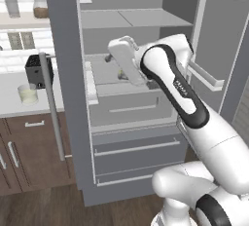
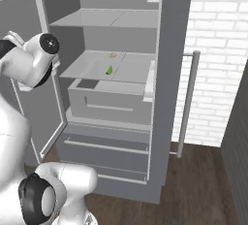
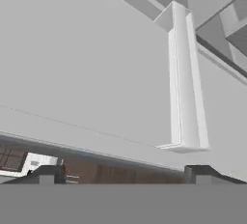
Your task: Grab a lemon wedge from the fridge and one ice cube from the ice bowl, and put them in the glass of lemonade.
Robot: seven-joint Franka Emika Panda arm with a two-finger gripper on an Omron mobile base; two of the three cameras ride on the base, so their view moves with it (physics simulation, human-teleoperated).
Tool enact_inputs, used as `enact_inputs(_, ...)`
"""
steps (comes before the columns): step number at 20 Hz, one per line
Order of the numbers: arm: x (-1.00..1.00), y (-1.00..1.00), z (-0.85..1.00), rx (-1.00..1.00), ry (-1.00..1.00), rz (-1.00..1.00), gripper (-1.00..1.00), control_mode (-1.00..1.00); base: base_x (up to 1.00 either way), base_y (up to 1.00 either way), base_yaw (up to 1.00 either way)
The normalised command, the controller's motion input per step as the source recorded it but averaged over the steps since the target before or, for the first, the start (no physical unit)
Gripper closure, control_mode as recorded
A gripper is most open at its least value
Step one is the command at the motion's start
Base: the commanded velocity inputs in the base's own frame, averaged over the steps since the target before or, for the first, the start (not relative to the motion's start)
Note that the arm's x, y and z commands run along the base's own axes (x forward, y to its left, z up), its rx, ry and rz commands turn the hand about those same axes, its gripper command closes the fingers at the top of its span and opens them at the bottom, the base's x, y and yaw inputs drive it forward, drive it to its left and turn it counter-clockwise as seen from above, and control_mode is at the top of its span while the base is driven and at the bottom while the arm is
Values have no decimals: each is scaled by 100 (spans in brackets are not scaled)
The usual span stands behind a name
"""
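Note:
The grey fridge (image 1: 65,35) (image 2: 169,35) stands with both doors swung open. On its middle shelf lies the tiny yellow-green lemon wedge (image 2: 109,70), which peeks out just below my hand (image 1: 120,75). My gripper (image 1: 109,57) (image 3: 124,174) hovers in front of that shelf, above and apart from the wedge. It is open, its fingertips (image 3: 46,174) wide apart with nothing between them, facing a door's inner wall and its white door shelf (image 3: 185,88). The glass of lemonade (image 1: 27,94) sits on the counter to the left. The ice bowl and ice cube are out of view.
A small beige lump (image 2: 113,54) lies behind the wedge. A black toaster (image 1: 38,70) stands beside the glass. The left door's long bar handle (image 1: 52,113) juts out, and the right door's shelf (image 1: 206,74) sits close to my arm. Two drawers (image 1: 133,148) lie below.

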Motion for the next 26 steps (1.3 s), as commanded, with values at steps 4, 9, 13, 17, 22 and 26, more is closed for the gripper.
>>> enact_inputs(4,-76,-42,7,-23,0,-18,-100,-100,0,0,0)
enact_inputs(9,-61,-41,6,-39,3,-16,-100,-100,0,0,0)
enact_inputs(13,-81,-56,0,-38,0,-17,-100,-100,0,0,0)
enact_inputs(17,-91,-74,0,-34,0,-18,-100,-100,0,0,0)
enact_inputs(22,-78,-89,0,-15,0,-15,-100,-100,0,0,0)
enact_inputs(26,-29,-84,0,0,6,-5,-100,-100,0,0,0)
